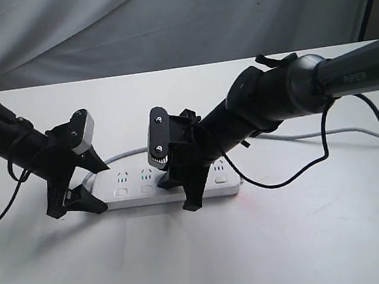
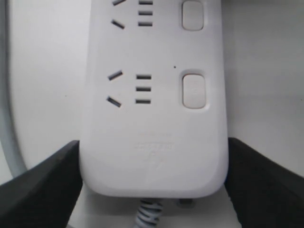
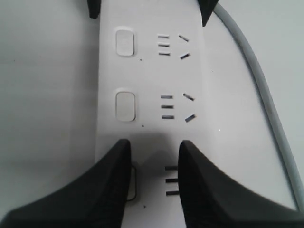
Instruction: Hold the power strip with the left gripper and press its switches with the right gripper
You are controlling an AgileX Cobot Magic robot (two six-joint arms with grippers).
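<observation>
Long flat white plastic power strip (image 1: 135,197), cord end clamped in black two-jaw left gripper (image 2: 153,152); black PIPER-armed right gripper (image 3: 154,145) above it, jaws slightly parted, empty.

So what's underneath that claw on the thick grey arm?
The white power strip lies under the right gripper. One finger hides most of a switch; only its edge shows. Whether the finger touches it cannot be told.

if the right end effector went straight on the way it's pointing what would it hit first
Most likely the power strip, on its top face. The right end effector points down at it, with one finger overlapping a switch. Whether it touches already is unclear.
</observation>
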